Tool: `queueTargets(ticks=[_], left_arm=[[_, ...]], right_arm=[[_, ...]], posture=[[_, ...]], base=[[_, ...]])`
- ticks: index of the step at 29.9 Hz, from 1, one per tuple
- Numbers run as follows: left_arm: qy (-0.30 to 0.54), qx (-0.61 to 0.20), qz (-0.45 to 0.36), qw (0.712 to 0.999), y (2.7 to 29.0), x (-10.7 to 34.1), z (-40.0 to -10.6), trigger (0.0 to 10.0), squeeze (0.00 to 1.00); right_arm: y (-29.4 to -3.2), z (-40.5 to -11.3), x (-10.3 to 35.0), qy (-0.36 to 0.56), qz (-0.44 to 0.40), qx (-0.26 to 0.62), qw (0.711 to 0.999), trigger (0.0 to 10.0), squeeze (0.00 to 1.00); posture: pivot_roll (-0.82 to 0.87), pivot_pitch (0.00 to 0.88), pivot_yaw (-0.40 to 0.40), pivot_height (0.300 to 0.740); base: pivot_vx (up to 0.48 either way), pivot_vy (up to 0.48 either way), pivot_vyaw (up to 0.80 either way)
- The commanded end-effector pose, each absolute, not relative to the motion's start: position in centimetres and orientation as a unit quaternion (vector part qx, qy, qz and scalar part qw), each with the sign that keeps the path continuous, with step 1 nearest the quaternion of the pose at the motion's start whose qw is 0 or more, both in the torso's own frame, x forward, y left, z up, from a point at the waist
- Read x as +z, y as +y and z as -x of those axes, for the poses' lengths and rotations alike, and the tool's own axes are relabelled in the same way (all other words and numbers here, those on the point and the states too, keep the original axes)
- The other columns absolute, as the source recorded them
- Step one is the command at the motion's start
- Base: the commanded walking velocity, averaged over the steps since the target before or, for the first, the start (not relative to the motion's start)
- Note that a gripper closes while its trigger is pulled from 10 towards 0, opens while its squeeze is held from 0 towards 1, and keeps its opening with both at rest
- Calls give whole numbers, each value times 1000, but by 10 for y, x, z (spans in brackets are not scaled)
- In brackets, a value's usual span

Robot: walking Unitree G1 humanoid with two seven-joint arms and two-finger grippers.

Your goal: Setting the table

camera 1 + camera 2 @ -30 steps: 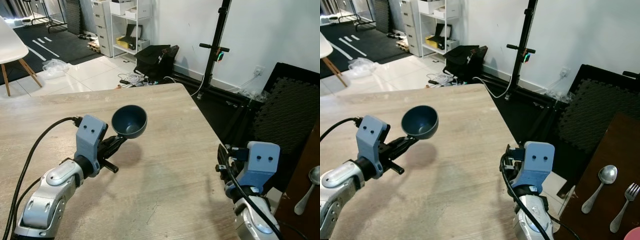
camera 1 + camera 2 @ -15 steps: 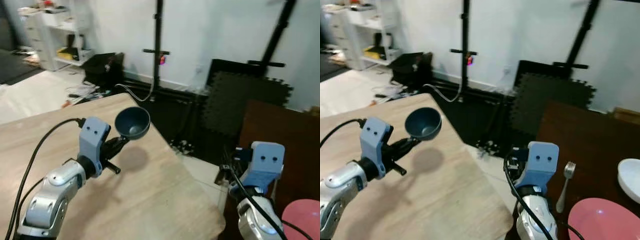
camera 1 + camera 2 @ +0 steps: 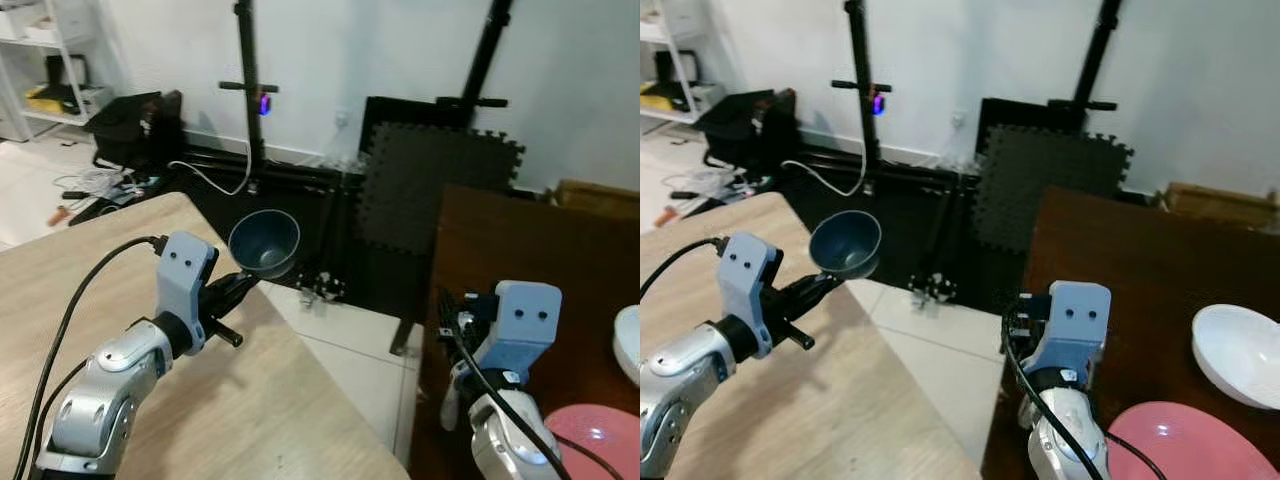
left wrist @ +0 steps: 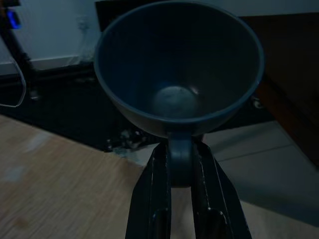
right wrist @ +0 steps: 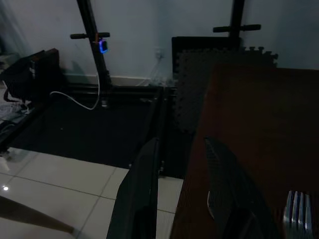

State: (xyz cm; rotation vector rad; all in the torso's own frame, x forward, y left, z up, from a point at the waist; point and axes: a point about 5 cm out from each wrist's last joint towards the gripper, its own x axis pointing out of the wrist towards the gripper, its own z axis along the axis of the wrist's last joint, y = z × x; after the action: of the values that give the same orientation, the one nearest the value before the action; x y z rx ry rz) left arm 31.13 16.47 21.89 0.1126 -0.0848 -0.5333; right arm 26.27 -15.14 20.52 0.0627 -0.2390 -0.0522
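**Bowl in the air, dark table ahead**

I'm carrying the bowl (image 3: 264,243) in my left gripper (image 3: 240,283), my fingers (image 4: 149,199) pinched tight on the stubby handle under its rim. It's hanging over the corner of the light table (image 3: 60,290), right at the edge, with bare floor (image 3: 345,345) beyond. The bowl is riding mouth up and tipped a little back toward me; its handle is running along my fingers, pointing back and to the left, toward my left wrist.

I judge this the carry step: bowl picked, not yet placed. Over there a pink plate (image 3: 1175,445) and a white bowl (image 3: 1238,352) are already lying, and a fork (image 5: 296,214) is peeking in beside my right gripper (image 5: 184,194), whose jaws are standing apart, holding nothing, hovering over the dark table's near edge.

Next I'm needing to cross the gap, reach over the dark top, level the bowl and lower it onto a free spot near the plate before letting go.
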Motion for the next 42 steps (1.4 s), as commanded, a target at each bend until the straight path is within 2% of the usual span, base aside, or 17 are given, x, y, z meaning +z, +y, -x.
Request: queueTargets(ticks=[1, 15, 42], left_arm=[[-45, -265, -63, 961, 167, 219, -308, 10000, 0], [-42, -272, -60, 959, 165, 217, -307, 10000, 0], [-44, -269, -41, 961, 165, 218, -306, 10000, 0]], right_arm=[[-150, -262, 203, -116, -31, -25, 992, 10000, 0], [-150, -263, 203, -116, -28, -23, 993, 10000, 0], [-151, -262, 202, -114, -28, -24, 993, 10000, 0]], posture=[[22, 77, 51, 740], [19, 72, 51, 740], [18, 81, 49, 740]], base=[[0, 0, 0], [0, -349, 0], [-36, 0, 0]])
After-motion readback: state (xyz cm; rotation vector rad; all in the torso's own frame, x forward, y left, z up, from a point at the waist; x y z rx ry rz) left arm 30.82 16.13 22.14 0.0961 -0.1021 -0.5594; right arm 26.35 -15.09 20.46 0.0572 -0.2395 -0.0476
